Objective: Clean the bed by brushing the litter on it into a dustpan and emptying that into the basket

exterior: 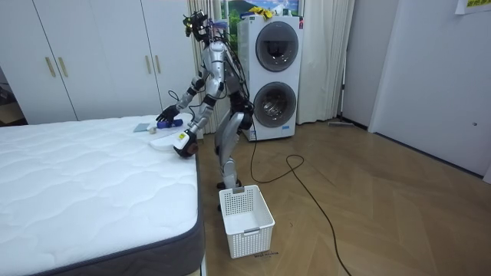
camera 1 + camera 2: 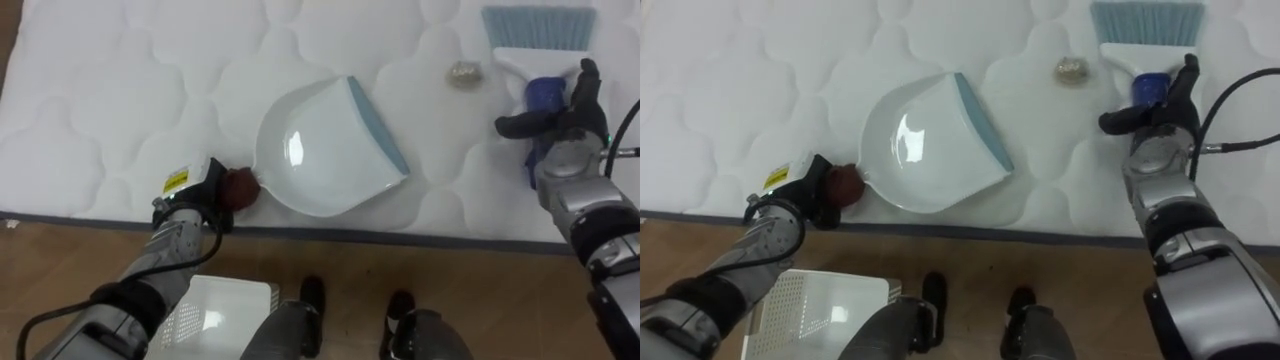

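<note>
Barely started: left hand [image 2: 203,190] clamped on white plastic dustpan [image 2: 320,150] at near edge of white quilted bed [image 2: 100,100]; right hand [image 2: 560,115] open at blue-handled brush [image 2: 538,35], far right. Small crumpled scrap [image 2: 462,74] unswept between them; pan empty.

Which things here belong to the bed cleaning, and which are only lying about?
For the job: dustpan in left hand; brush by open right hand; crumpled scrap; mattress.
Lying about: white basket, use unclear; washing machines; wardrobe.

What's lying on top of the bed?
A dustpan, a brush and a small crumpled scrap. The left robot hand partly hides the dustpan's handle, the right robot hand the brush's.
</note>
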